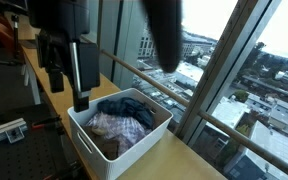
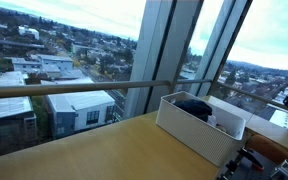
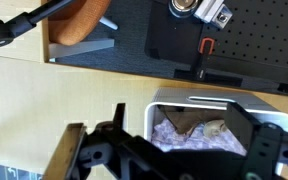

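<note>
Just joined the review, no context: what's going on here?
The Panda's gripper hangs open over a white bin of crumpled clothes, which stands on a wooden table by the window. It holds nothing; the clothes all lie inside the bin.

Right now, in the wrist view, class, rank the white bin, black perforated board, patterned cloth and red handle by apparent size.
1-2. black perforated board and white bin: similar, and the bin sits nearer the camera, so unranked.
3. patterned cloth.
4. red handle.
</note>
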